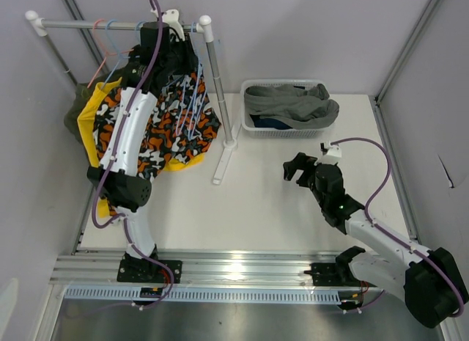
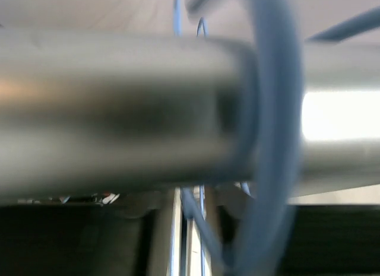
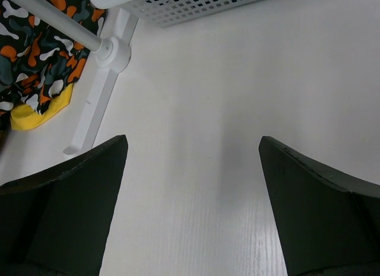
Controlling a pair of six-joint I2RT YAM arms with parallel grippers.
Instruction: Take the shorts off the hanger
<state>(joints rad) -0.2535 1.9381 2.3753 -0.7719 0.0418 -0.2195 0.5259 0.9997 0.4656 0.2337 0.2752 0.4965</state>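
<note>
The orange-black-white patterned shorts (image 1: 172, 125) hang from blue hangers (image 1: 117, 34) on the rack's rail (image 1: 80, 23), with yellow shorts (image 1: 89, 121) and olive shorts (image 1: 71, 114) behind them at the left. My left gripper (image 1: 167, 33) is up at the rail among the hanger hooks. In the left wrist view the blurred rail (image 2: 119, 110) fills the frame and a blue hanger hook (image 2: 274, 139) loops over it; the jaws are not clear. My right gripper (image 1: 300, 167) is open and empty over the table (image 3: 196, 169). Grey shorts (image 1: 289, 103) and navy shorts (image 1: 272, 123) lie in the basket.
The white basket (image 1: 322, 127) stands at the back right. The rack's white post (image 1: 218, 84) and foot (image 1: 222, 163) stand mid-table; the post's base (image 3: 113, 53) and foot show in the right wrist view. A pink hanger (image 1: 97, 59) hangs at the rail's left.
</note>
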